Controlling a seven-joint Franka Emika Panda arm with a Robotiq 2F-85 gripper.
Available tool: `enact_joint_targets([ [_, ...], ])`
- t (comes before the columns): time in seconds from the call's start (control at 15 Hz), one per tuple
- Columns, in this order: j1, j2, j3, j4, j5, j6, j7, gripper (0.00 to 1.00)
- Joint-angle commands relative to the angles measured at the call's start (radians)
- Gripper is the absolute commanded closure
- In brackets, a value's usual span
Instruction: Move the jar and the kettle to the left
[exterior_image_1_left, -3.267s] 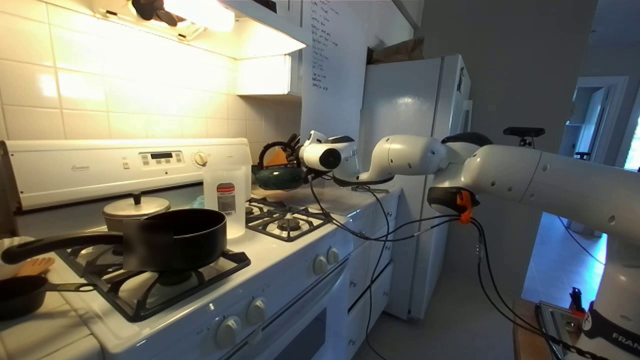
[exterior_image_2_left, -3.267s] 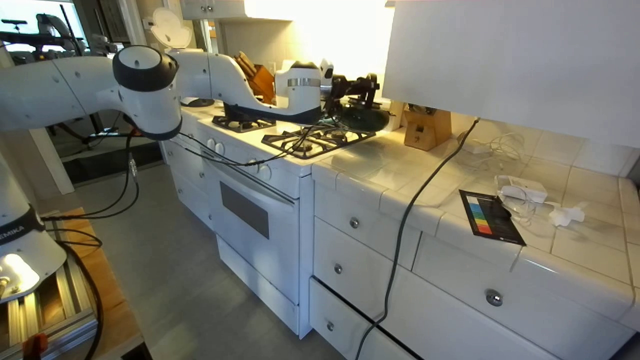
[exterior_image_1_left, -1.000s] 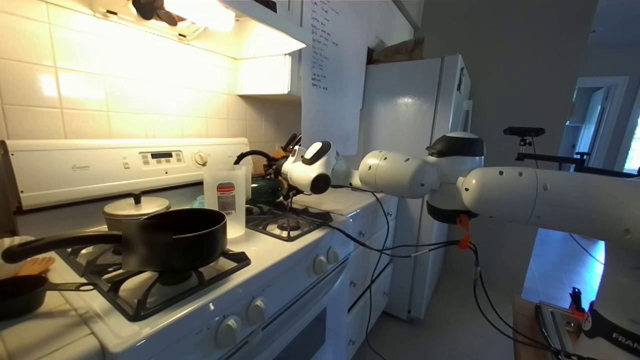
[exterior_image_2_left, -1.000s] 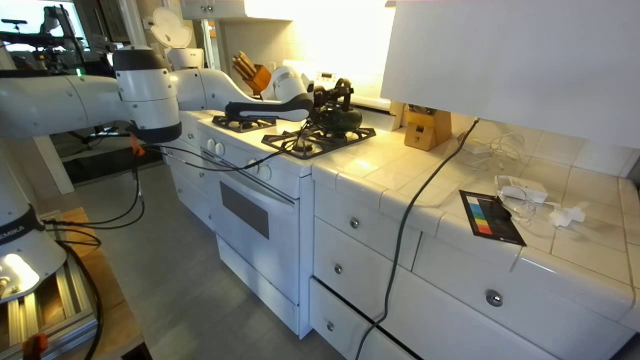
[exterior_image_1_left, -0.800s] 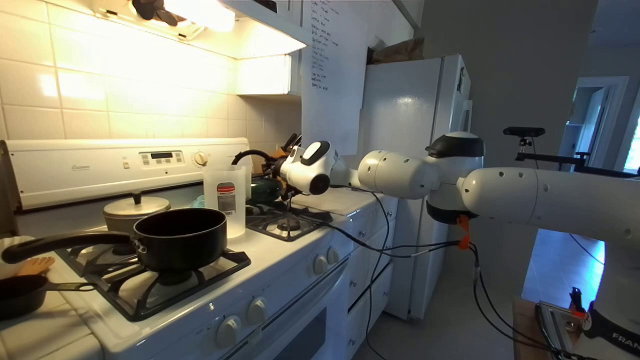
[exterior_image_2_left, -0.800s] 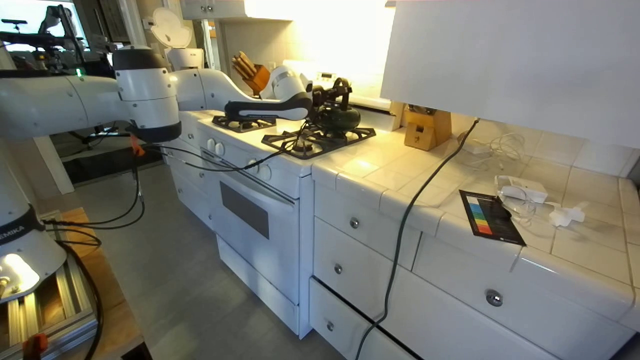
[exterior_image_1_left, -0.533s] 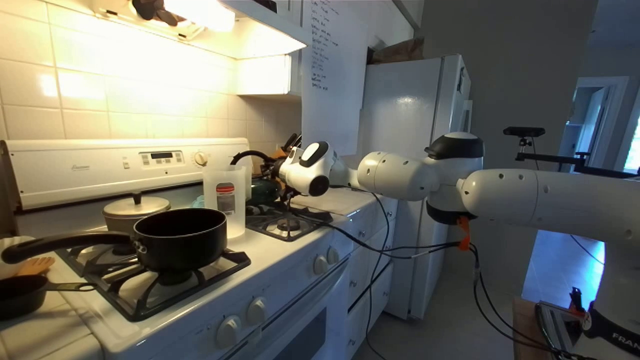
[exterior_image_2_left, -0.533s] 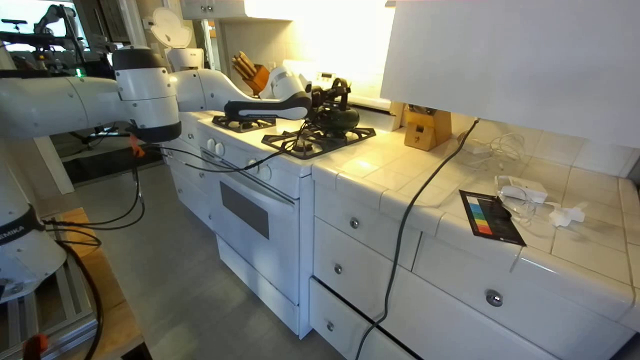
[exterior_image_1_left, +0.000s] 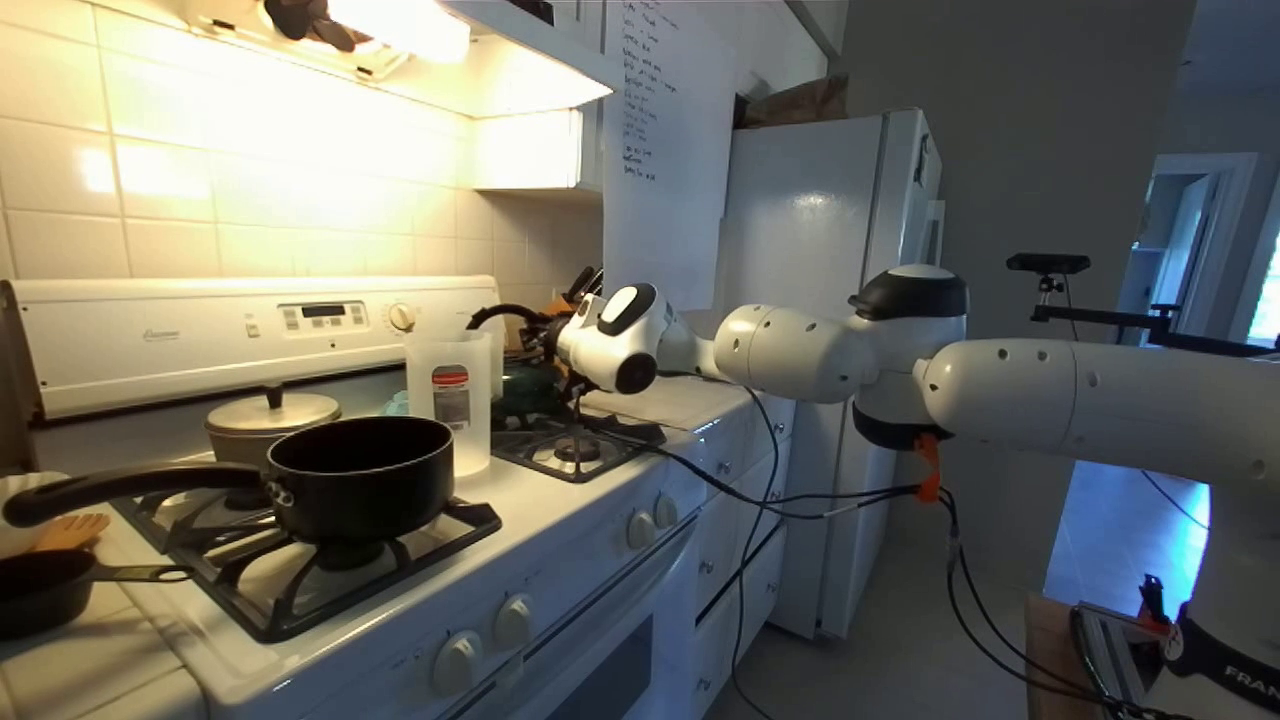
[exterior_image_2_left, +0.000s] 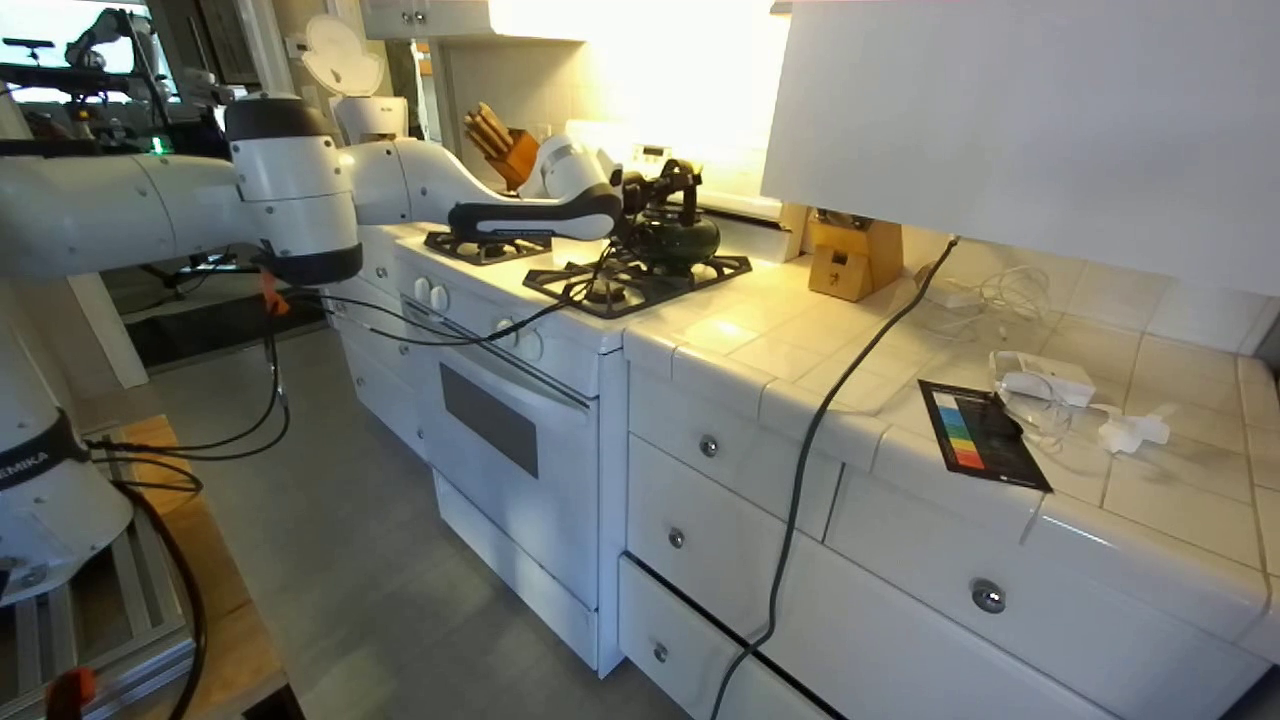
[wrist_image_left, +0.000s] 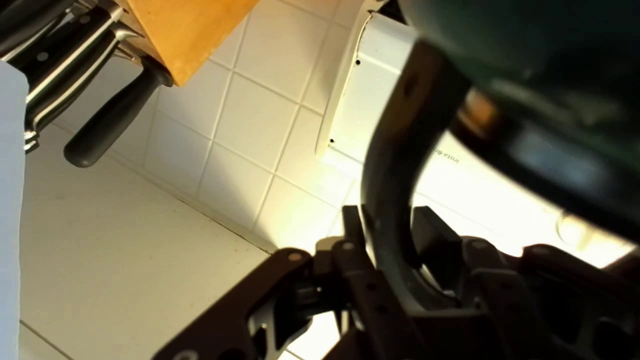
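Observation:
The kettle (exterior_image_1_left: 525, 390) is squat and dark green with a black arched handle. In an exterior view (exterior_image_2_left: 678, 240) it sits at the stove's rear burner and looks upright. In the wrist view its body (wrist_image_left: 530, 40) fills the upper right. My gripper (wrist_image_left: 387, 210) has one finger on each side of the handle, with thin bright gaps beside it; it looks loosened. The gripper also shows in an exterior view (exterior_image_2_left: 668, 185). The jar (exterior_image_1_left: 448, 400), pale, tall and translucent with a red-topped label, stands on the stove left of the kettle; I cannot see it elsewhere.
A black saucepan (exterior_image_1_left: 365, 490) and a lidded pot (exterior_image_1_left: 275, 412) stand on the left burners. A small skillet (exterior_image_1_left: 45, 592) sits at the far left. A knife block (exterior_image_2_left: 855, 258) stands on the right counter; it also shows in the wrist view (wrist_image_left: 200, 30). Cables hang from the arm.
Over three seconds, my arm lowered the kettle and carried it left, in from the counter side to the rear burner, behind the jar. Lately, the kettle and handle have sunk slightly against the gripper.

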Motion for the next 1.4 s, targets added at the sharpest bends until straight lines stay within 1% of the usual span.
enact_joint_targets([
  [0.0,-0.001,-0.015,0.007,0.003,0.033,-0.059,0.018,0.34],
  [0.2,0.019,-0.058,0.116,-0.064,0.051,0.01,-0.032,0.13],
  [0.27,0.023,-0.075,0.161,-0.087,0.055,0.032,-0.05,0.05],
  [0.33,0.033,-0.101,0.221,-0.128,0.058,0.066,-0.082,0.01],
  [0.4,0.041,-0.14,0.297,-0.177,0.06,0.131,-0.124,0.0],
  [0.47,0.049,-0.176,0.363,-0.224,0.055,0.168,-0.156,0.0],
  [0.6,0.067,-0.276,0.514,-0.348,0.016,0.295,-0.226,0.0],
  [0.67,0.06,-0.33,0.606,-0.393,-0.031,0.343,-0.253,0.0],
  [0.73,0.057,-0.379,0.679,-0.441,-0.089,0.375,-0.255,0.0],
  [0.8,0.049,-0.435,0.757,-0.488,-0.175,0.407,-0.246,0.0],
  [0.87,0.049,-0.492,0.809,-0.533,-0.242,0.399,-0.243,0.0],
  [1.0,0.064,-0.579,0.828,-0.621,-0.315,0.384,-0.24,0.0],
  [1.13,0.064,-0.639,0.846,-0.666,-0.368,0.342,-0.245,0.0],
  [1.33,0.059,-0.762,0.881,-0.751,-0.444,0.304,-0.269,0.0],
])
